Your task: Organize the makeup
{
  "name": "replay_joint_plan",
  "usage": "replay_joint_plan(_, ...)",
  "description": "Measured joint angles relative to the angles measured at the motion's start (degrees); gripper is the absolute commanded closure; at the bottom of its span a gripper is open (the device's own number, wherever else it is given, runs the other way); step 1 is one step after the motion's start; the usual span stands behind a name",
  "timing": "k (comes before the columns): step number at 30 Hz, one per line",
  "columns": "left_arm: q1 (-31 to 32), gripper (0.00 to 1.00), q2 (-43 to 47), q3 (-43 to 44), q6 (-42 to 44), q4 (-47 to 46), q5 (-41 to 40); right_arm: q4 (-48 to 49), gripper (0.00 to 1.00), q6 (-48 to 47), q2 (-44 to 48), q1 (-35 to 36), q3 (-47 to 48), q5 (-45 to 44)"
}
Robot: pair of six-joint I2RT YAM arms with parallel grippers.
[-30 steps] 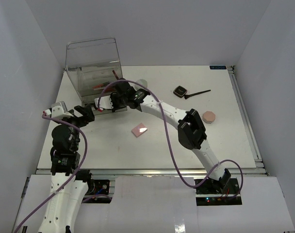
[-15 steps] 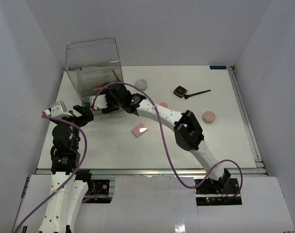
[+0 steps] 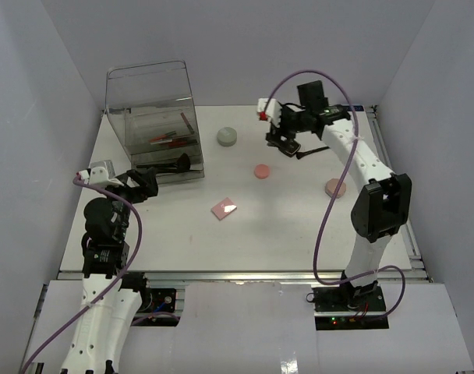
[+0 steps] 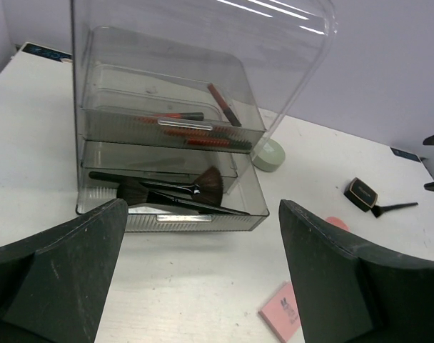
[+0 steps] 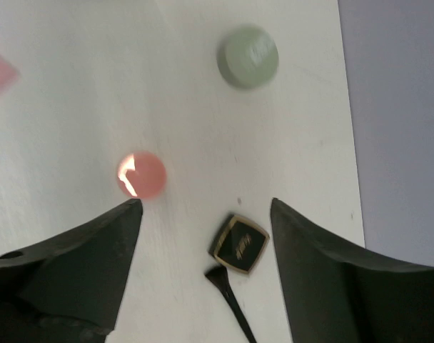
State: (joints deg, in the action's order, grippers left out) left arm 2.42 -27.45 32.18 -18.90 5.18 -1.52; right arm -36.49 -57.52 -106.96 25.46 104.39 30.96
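Note:
My right gripper [image 3: 282,142] hangs open and empty above the black square compact [image 5: 239,244], with a small black brush [image 5: 231,300] lying beside the compact. The pink disc [image 5: 140,175] and the grey round jar [image 5: 248,56] lie to one side. My left gripper [image 4: 203,211] is open and empty, just in front of the clear drawer box [image 3: 155,117]. Red-and-black sticks [image 4: 195,132] lie in its upper drawer and black-handled brushes [image 4: 167,189] in the lower one. A pink square compact [image 3: 224,208] lies mid-table and the beige puff [image 3: 334,188] at the right.
The drawer box stands at the far left, its lower drawer [image 4: 203,218] drawn slightly forward. A metal rail [image 3: 393,179] runs along the table's right edge, and white walls close in on three sides.
My right arm has swung from the drawer box across to the far right over the black compact, and its jaws have opened. The left arm has barely moved.

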Motion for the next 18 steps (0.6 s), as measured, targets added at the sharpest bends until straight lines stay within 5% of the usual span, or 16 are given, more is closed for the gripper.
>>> replay_joint_plan(7,0.00,0.02,-1.54,0.00,0.07,-0.29,3.87,-8.56,0.10,-16.01,-1.73,-19.49,-11.98,-0.10)
replay_joint_plan(18,0.00,0.02,-2.10,0.00,0.44,-0.41,4.55,-12.55,0.26,-28.60,-22.73,-23.08,10.27,-11.36)
